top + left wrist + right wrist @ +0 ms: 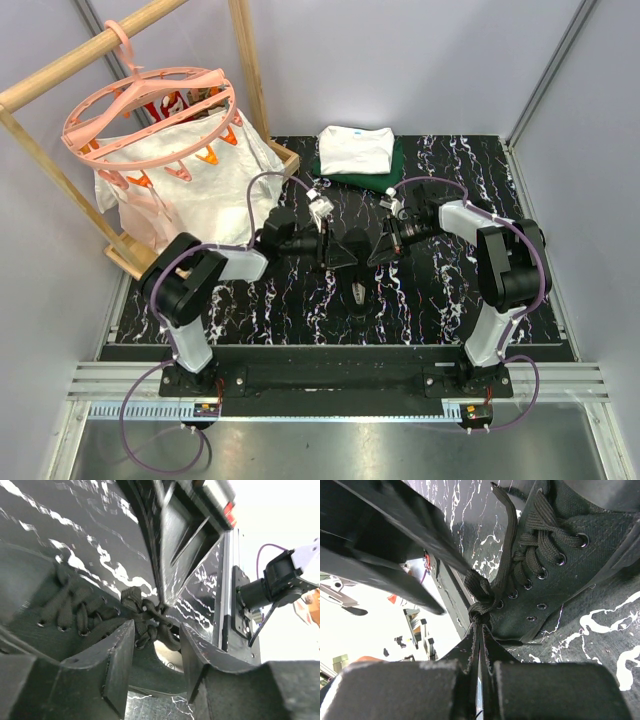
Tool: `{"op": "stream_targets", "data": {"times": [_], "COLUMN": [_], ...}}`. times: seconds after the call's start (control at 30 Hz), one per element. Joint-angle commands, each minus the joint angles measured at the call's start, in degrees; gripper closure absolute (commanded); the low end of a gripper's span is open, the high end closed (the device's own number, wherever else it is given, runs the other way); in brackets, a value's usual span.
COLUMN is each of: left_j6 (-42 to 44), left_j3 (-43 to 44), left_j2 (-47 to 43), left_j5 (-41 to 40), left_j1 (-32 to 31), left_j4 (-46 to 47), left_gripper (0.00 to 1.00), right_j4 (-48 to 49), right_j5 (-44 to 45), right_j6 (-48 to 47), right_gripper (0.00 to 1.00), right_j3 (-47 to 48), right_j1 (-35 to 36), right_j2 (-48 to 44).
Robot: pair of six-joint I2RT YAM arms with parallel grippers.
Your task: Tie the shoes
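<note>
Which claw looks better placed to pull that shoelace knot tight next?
The right claw, probably: it is shut on the laces right at the knot of the shoe. The left claw stands open either side of the knot, gripping nothing, so it must close first.

Sneaker (358, 288) between left tool (338, 258) and right tool (376, 252), folded clothes (355, 150) behind, rack (150, 130) far left.

Black sneaker (570, 595), laces (481, 592) loosely knotted
</note>
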Motion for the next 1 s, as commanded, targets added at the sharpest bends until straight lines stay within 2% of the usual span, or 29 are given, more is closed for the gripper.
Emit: {"op": "stream_targets", "data": {"times": [0.0, 0.07, 0.2, 0.33, 0.53, 0.7, 0.97], "left_j6": [4.16, 8.46, 9.44, 7.42, 6.11, 5.4, 3.38], "left_j3": [1.66, 4.03, 11.84, 12.84, 14.51, 15.56, 16.79], "left_j2": [-5.55, -5.64, -3.09, -1.95, -0.54, 0.69, 2.97], "left_j5": [-1.39, -3.07, -5.45, -5.45, -7.64, -11.15, -11.43], "left_j1": [2.62, 2.62, 1.83, 1.13, -1.25, -1.95, -2.74], "left_j4": [-5.03, -11.28, -23.41, -21.95, -22.56, -23.7, -22.48], "left_gripper": [0.52, 0.51, 0.47, 0.42, 0.4, 0.42, 0.48], "right_j4": [-0.62, -0.62, -0.62, -0.62, -0.54, -0.54, -0.54], "right_j5": [-0.49, -0.49, -0.58, -0.31, -0.14, -0.05, 0.04], "right_j6": [-1.25, -1.25, -1.34, -1.42, -1.51, -1.51, -1.77], "right_gripper": [1.0, 1.0, 1.0, 1.0, 1.0, 1.0, 1.0], "right_j3": [1.92, 1.83, 1.74, 1.74, 1.74, 1.65, 1.92], "right_j1": [0.01, -0.08, -0.08, -0.08, 0.1, 0.27, 0.27], "right_j2": [-1.65, -1.91, -2.0, -2.01, -2.27, -2.62, -2.71]}}
